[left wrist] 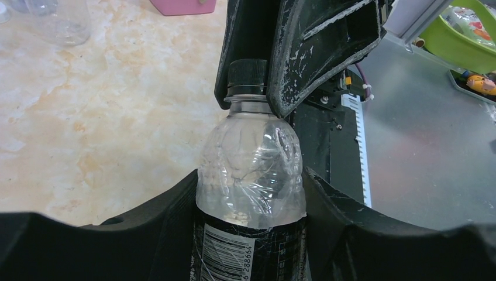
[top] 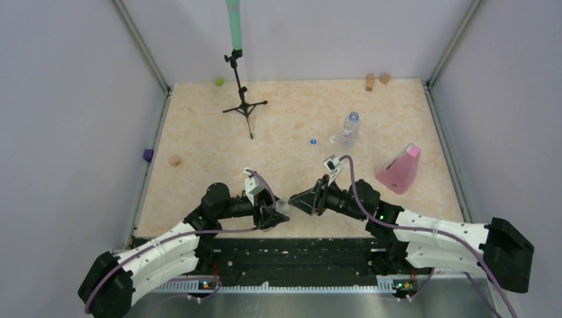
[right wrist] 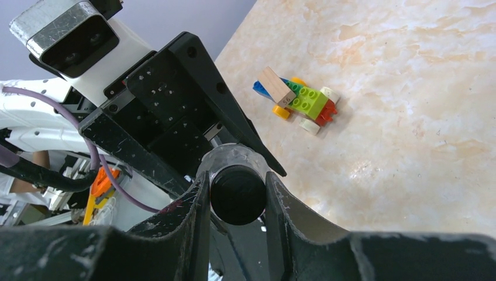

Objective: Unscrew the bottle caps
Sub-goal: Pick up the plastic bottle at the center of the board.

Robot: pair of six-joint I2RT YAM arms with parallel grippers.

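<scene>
My left gripper (top: 270, 216) is shut on the body of a small clear bottle (left wrist: 251, 158) with a dark label, held off the table near the front edge. Its black cap (left wrist: 247, 71) points at my right gripper (top: 306, 202), whose fingers (left wrist: 304, 58) close on either side of the cap. In the right wrist view the black cap (right wrist: 237, 194) sits end-on between the right gripper's (right wrist: 237, 182) two fingers. A second clear bottle (top: 350, 129) stands capped at the back right. A loose blue cap (top: 313, 140) and a white cap (top: 333, 140) lie beside it.
A pink wedge (top: 399, 170) stands beyond my right arm. A small black tripod (top: 243, 103) stands at the back left. A green ball (top: 219, 81), purple block (top: 148, 155), tan blocks (top: 370, 82) and a toy-brick cluster (right wrist: 298, 99) lie about the table.
</scene>
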